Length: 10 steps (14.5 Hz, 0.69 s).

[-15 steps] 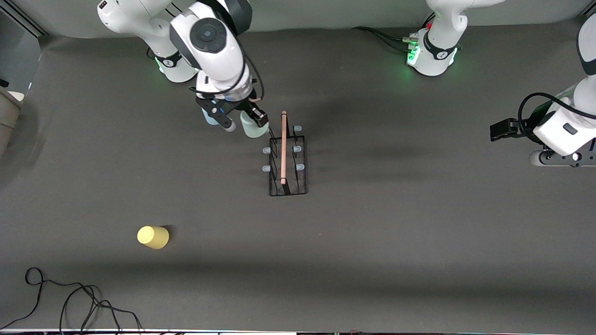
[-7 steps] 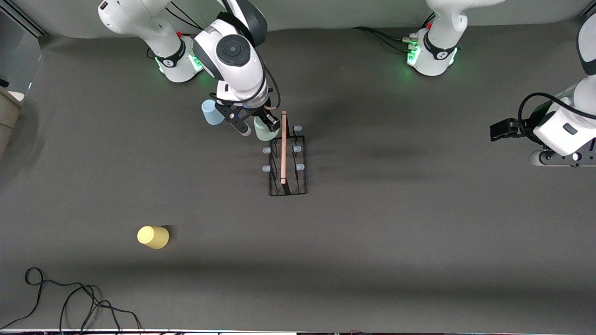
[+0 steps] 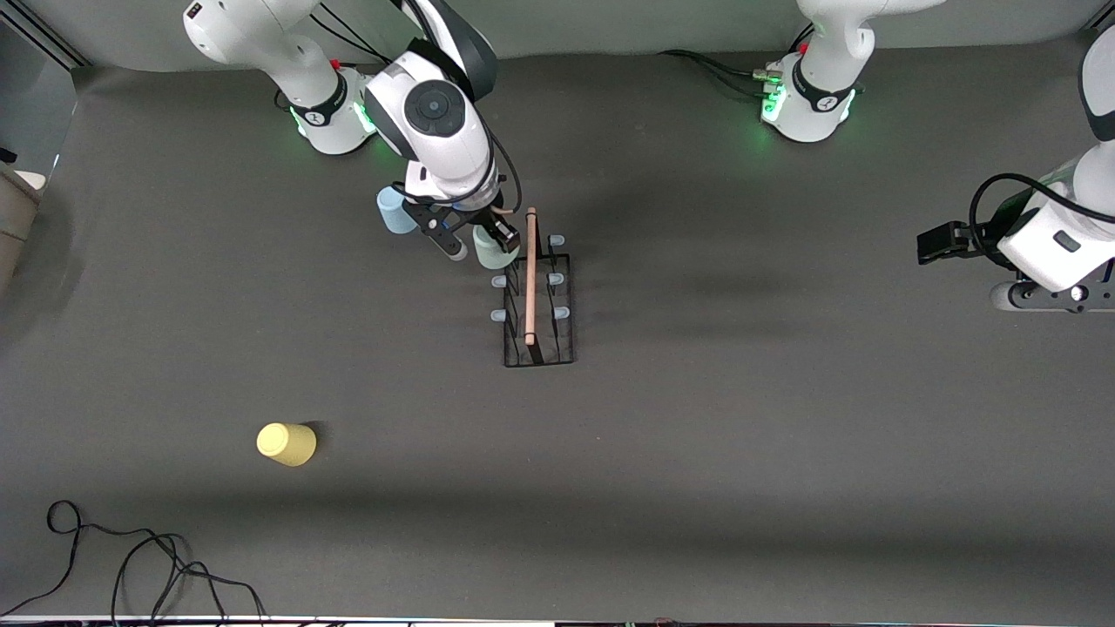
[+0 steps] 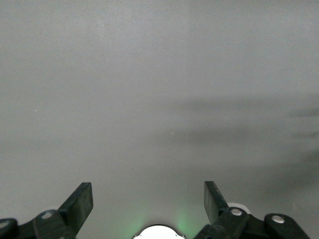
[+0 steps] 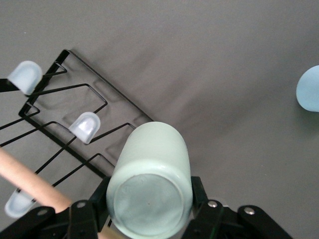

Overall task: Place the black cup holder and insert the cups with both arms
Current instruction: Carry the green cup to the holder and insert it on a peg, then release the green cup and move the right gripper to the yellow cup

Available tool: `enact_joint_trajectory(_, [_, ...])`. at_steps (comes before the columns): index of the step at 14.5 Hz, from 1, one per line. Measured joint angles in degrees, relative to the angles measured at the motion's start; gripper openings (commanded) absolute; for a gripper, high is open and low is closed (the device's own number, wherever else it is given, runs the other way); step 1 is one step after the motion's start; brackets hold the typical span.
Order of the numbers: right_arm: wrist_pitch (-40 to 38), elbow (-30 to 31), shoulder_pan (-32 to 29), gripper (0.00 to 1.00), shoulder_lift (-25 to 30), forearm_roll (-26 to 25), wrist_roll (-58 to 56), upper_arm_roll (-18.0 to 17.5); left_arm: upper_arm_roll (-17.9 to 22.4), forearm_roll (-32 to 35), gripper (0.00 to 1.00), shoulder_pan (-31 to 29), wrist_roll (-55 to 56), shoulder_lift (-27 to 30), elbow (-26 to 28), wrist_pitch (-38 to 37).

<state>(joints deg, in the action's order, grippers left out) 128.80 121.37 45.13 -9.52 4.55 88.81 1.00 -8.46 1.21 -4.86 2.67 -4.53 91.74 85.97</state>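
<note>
Nearest the front camera, a black cable point(image 3: 131, 566) lies looped at about 7 o'clock on the table point(image 3: 697, 479), toward the right arm's end. A little farther from the camera stands the yellow cup point(image 3: 286, 444), mouth down, well apart from everything else. Around the table's middle sits the black cup holder point(image 3: 538, 300), its wooden handle point(image 3: 530, 274) running along its length and pale-tipped pegs point(image 5: 84, 127) standing in two rows. At about 11 o'clock from the holder, the right gripper point(image 3: 475, 242) is clamped on the mint green cup point(image 5: 149, 186), held bottom up over the corner of the holder farthest from the camera, on the right arm's side; whether the cup touches a peg cannot be told. Just beside it, toward the right arm's end, the light blue cup point(image 3: 396, 212) stands on the table. At about 3 o'clock, over the table's edge, the left gripper point(image 4: 148, 201) waits with fingers point(image 4: 79, 204) spread wide and nothing between them
</note>
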Motion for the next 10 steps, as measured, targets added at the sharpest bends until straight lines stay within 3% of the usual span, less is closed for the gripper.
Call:
enact_joint_trajectory(1, [1.0,0.2,0.0,0.06,-0.9,0.0,0.0,0.0,0.0,0.0,0.99,0.0,0.0,0.0,0.0,0.0])
enact_joint_trajectory(2, [1.9,0.2,0.0,0.29,-1.9,0.0,0.0,0.0,0.0,0.0,0.99,0.0,0.0,0.0,0.0,0.0])
enact_joint_trajectory(3, [2.7,0.2,0.1,0.76,-2.8,0.0,0.0,0.0,0.0,0.0,0.99,0.0,0.0,0.0,0.0,0.0])
enact_joint_trajectory(4, [3.2,0.2,0.1,0.95,-3.5,0.0,0.1,0.0,0.0,0.0,0.99,0.0,0.0,0.0,0.0,0.0])
enact_joint_trajectory(5, [3.5,0.2,0.1,1.0,-3.9,0.0,0.3,0.0,0.0,0.0,0.99,0.0,0.0,0.0,0.0,0.0])
enact_joint_trajectory(8, [3.4,-0.5,0.1,1.0,-3.9,0.0,0.5,0.0,0.0,0.0,0.99,0.0,0.0,0.0,0.0,0.0])
enact_joint_trajectory(10, [-1.2,-3.2,0.1,1.0,-3.2,0.0,0.6,0.1,0.0,0.0,0.99,0.0,0.0,0.0,0.0,0.0])
